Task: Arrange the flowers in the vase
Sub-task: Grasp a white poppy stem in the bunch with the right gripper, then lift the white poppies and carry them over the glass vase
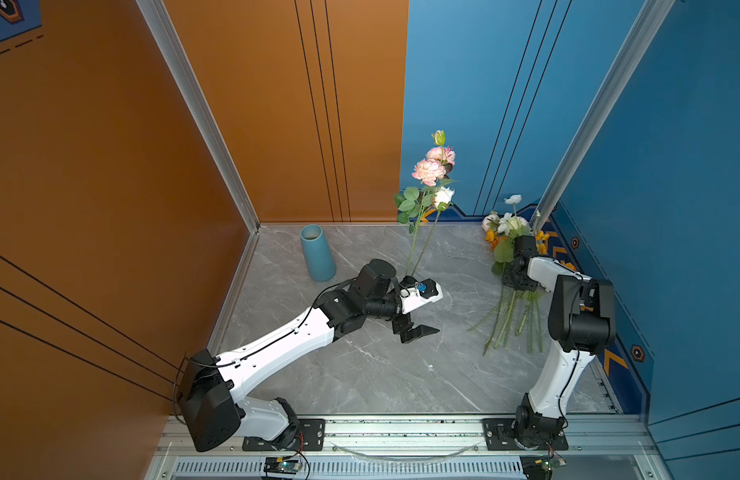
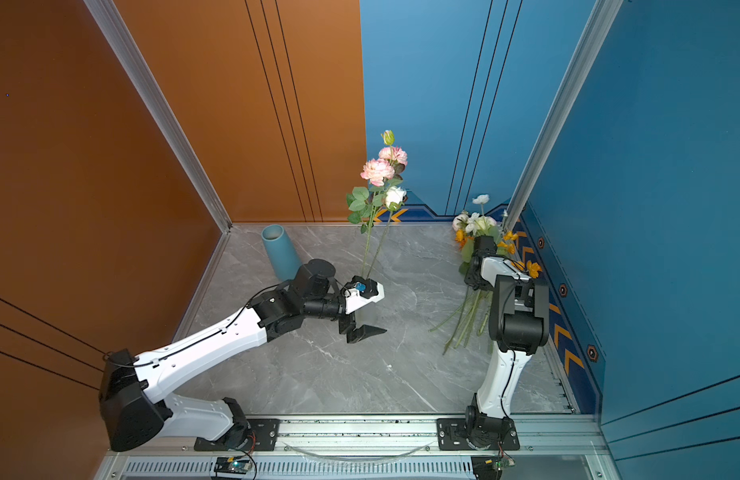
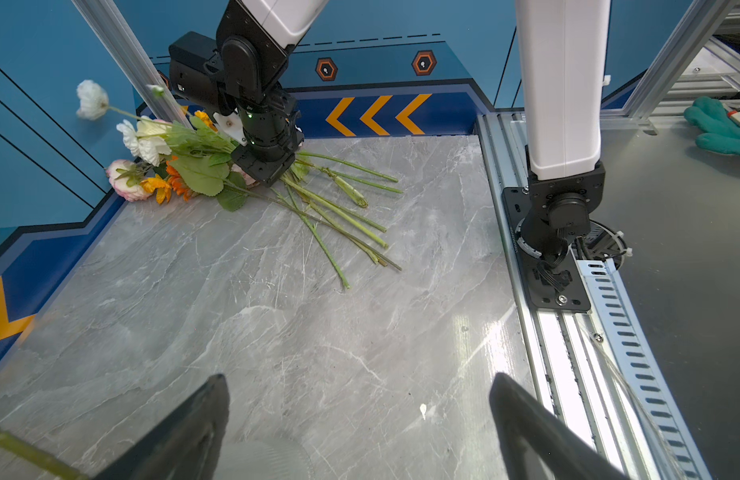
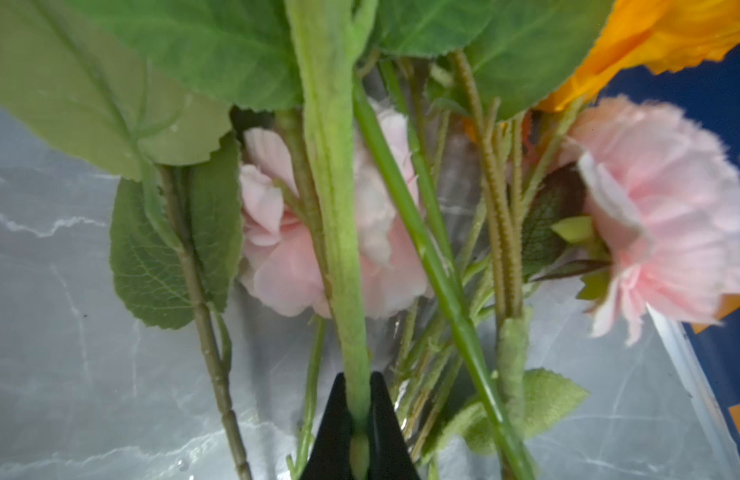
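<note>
A: What is the right gripper (image 4: 357,380) doing?

B: Its jaws are pinched onto one thick, pale green stem (image 4: 333,216), partway along it. The rest of the flowers (image 3: 198,170) lie heaped on the table (image 3: 235,324) around that grip. A darker stem (image 4: 426,249) crosses just beside the jaws, and pink blooms (image 4: 659,216) sit well beyond the tips.

A: So how should it lift?

B: Slowly and straight up, most likely. Neighbouring leaves overlap the held stem, so a quick pull could drag others along. It would do well to raise the stem until its bloom clears the heap, and only then swing toward the clear vase by the left gripper, which stands well apart from these jaws.

A: And the left gripper (image 3: 360,378)?

B: Its jaws are spread wide, with nothing between them and bare table ahead. Two upright flowers (image 1: 428,171), pink and white, rise just behind it. Their feet are hidden, but the clear vase holds them. The incoming stem should be set in beside them.
</note>
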`<action>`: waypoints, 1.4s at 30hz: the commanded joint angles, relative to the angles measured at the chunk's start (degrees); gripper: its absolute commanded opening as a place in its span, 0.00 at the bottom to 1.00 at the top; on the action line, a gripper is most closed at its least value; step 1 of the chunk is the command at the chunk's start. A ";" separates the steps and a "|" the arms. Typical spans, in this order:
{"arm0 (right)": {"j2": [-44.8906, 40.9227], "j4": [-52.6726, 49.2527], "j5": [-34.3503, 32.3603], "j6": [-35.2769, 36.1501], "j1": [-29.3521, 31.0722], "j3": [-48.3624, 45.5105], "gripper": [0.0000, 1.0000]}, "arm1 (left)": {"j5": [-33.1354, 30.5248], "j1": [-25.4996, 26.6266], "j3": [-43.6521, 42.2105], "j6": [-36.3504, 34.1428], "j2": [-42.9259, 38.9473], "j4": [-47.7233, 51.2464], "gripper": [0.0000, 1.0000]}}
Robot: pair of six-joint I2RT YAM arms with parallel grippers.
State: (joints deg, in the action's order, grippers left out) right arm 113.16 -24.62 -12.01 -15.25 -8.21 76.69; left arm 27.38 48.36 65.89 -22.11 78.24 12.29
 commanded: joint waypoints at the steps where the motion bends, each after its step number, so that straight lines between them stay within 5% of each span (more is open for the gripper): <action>1: -1.05 -2.16 0.62 0.62 0.59 0.90 0.04 | -0.22 0.58 0.74 -1.09 0.30 1.26 0.98; 11: -14.03 -2.68 3.85 2.54 4.81 -3.66 0.00 | -0.22 0.68 1.00 -1.18 0.25 1.69 0.98; 23: -27.11 -4.64 15.53 1.61 7.63 -5.39 0.00 | -1.14 0.81 1.02 -2.14 -0.50 2.35 0.98; 34: -48.10 15.47 16.01 -7.37 13.21 -18.69 0.00 | 1.19 -1.73 0.48 -4.17 -4.68 3.21 0.98; 42: -59.48 39.13 8.16 -11.80 18.59 -32.38 0.00 | 13.87 -15.90 -1.84 1.92 -9.97 -5.93 0.98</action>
State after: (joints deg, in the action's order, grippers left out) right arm 55.75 2.07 0.25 -24.58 8.64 45.89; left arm 34.54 36.45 65.43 -23.53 70.54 12.05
